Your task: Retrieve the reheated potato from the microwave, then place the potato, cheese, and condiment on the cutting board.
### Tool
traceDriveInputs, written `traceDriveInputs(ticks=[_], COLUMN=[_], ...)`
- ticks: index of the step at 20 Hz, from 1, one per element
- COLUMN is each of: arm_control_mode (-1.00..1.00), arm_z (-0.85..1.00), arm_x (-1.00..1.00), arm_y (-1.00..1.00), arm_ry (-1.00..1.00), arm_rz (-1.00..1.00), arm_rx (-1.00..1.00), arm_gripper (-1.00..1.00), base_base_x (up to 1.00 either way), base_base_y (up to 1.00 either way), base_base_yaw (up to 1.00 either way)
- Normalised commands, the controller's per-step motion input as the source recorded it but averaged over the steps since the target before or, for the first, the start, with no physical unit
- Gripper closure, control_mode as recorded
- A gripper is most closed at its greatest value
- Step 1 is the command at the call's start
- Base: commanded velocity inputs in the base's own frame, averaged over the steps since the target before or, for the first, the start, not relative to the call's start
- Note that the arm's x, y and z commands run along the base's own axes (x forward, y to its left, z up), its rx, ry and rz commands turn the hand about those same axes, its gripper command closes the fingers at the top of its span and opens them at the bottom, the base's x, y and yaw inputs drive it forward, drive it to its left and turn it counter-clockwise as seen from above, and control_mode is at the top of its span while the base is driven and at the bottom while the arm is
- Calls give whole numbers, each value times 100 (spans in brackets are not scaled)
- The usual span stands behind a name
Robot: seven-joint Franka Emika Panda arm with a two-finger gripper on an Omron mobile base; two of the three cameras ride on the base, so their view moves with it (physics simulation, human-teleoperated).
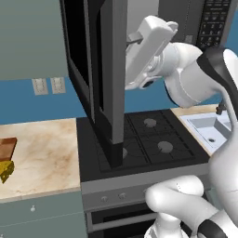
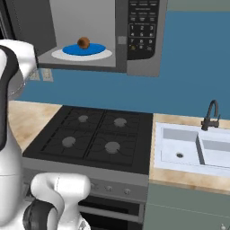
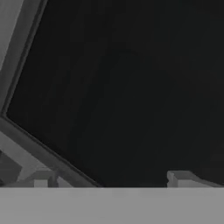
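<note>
Door swung wide, we see the potato (image 2: 83,42) on the blue plate (image 2: 95,49) inside the microwave (image 2: 143,36); gripper (image 3: 111,177) spread, empty. Light, firm, roundish: we'd pinch its middle.

Dark glass microwave door (image 3: 131,87) close up, jaws spread wide

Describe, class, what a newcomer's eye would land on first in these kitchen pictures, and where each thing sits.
The microwave above the black stove stands open, its dark door swung out. Inside, a small brown potato sits on a blue plate. The robot's white hand is raised beside the door, gripper open, facing the dark glass.
</note>
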Motion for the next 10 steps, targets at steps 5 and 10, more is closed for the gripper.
traceDriveInputs(ticks=[5,10], arm_control_mode=[-100,-100], arm_z=[18,7], arm_x=[25,12], arm_y=[-89,-100], arm_ry=[-16,-14], arm_rz=[-16,-23], arm_rx=[-20,-23], arm_gripper=[-100,-100], base_base_x=[0,0], base_base_y=[0,0], base_base_yaw=[0,0])
